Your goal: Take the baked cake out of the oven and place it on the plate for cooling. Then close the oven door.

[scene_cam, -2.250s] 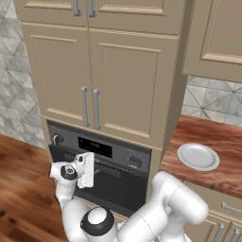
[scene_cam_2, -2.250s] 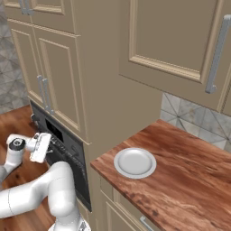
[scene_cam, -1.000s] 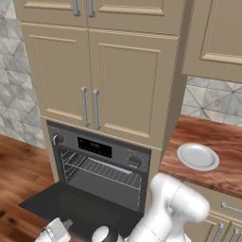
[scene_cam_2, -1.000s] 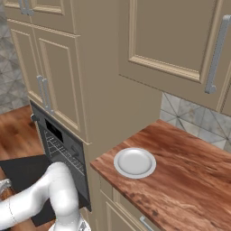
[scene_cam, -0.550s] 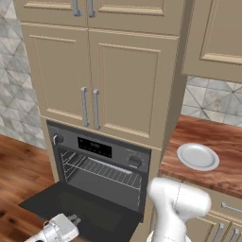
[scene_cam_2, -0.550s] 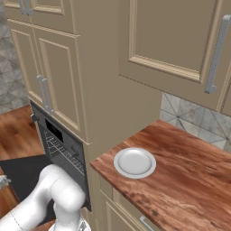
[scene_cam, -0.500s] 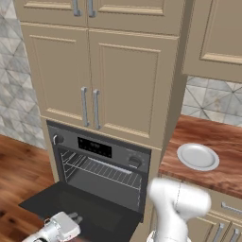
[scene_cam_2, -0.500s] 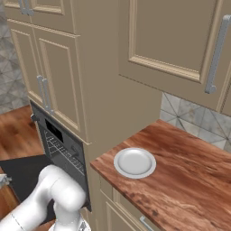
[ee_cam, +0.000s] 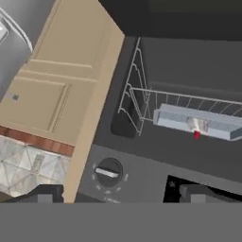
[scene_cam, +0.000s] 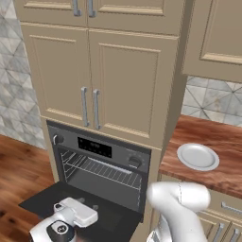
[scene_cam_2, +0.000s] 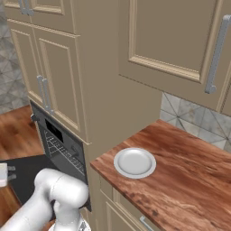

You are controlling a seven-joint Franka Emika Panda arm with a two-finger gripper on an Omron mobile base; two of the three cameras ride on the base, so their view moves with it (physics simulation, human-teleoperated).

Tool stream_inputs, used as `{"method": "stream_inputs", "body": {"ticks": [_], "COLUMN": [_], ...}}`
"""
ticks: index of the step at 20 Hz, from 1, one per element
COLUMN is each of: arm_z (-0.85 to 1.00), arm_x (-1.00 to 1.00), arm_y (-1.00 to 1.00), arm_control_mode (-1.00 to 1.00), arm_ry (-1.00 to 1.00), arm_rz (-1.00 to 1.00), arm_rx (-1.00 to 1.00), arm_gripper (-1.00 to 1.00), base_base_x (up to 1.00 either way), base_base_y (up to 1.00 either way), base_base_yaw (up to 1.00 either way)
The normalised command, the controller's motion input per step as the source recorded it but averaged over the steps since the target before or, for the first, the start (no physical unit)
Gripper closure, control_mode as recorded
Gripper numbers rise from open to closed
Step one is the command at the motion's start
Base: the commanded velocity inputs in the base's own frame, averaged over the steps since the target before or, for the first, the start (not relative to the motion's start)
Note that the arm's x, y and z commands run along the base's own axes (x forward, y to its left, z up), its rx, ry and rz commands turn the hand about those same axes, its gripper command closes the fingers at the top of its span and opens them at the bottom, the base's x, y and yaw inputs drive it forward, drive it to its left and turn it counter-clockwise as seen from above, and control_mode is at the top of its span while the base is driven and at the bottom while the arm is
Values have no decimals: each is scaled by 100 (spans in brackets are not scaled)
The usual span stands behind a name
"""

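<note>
The oven (scene_cam: 118, 153) stands open below the beige cabinets, and its door (scene_cam: 41, 200) lies flat and low. My gripper (scene_cam: 88, 204) hovers over that door, open and holding nothing, pointing into the cavity. In the hand view its fingertips (ee_cam: 46, 194) stand wide apart, and the tiny white cake (ee_cam: 195, 126) with a red dot rests on a grey tray (ee_cam: 170, 117) on the wire rack, deep inside and far from the gripper (ee_cam: 120, 196). The round white-grey plate (scene_cam: 197, 156) lies bare on the wooden counter to the right, also seen as the plate (scene_cam_2: 134, 163) in the right base view.
The wooden counter (scene_cam_2: 189, 180) stretches right of the oven, under upper cabinets. Beige cabinet doors (scene_cam: 90, 85) with bar handles stand above the oven. A round knob (ee_cam: 108, 172) and the black display (scene_cam: 95, 146) sit on the oven's panel. Wooden floor (scene_cam: 19, 165) lies to the left.
The oven door, shut 2.2 s ago with my gripper at its handle, now lies open. The hand sank low with it and has since risen slightly over the door.
</note>
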Motion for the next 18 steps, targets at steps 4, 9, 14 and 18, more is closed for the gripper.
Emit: {"method": "stream_inputs", "body": {"ticks": [4,9,14,18], "arm_z": [50,41,24,2], "arm_x": [0,0,5,27], "arm_y": [18,23,25,11], "arm_control_mode": [-100,-100,-100,-100], "arm_ry": [-29,-23,-8,0], "arm_rz": [0,-7,-4,-12], "arm_rx": [12,7,2,0], "arm_gripper": [-100,-100,-100,-100], "base_base_x": [0,0,0,0], "base_base_y": [0,0,0,0], "base_base_yaw": [0,0,0,0]}}
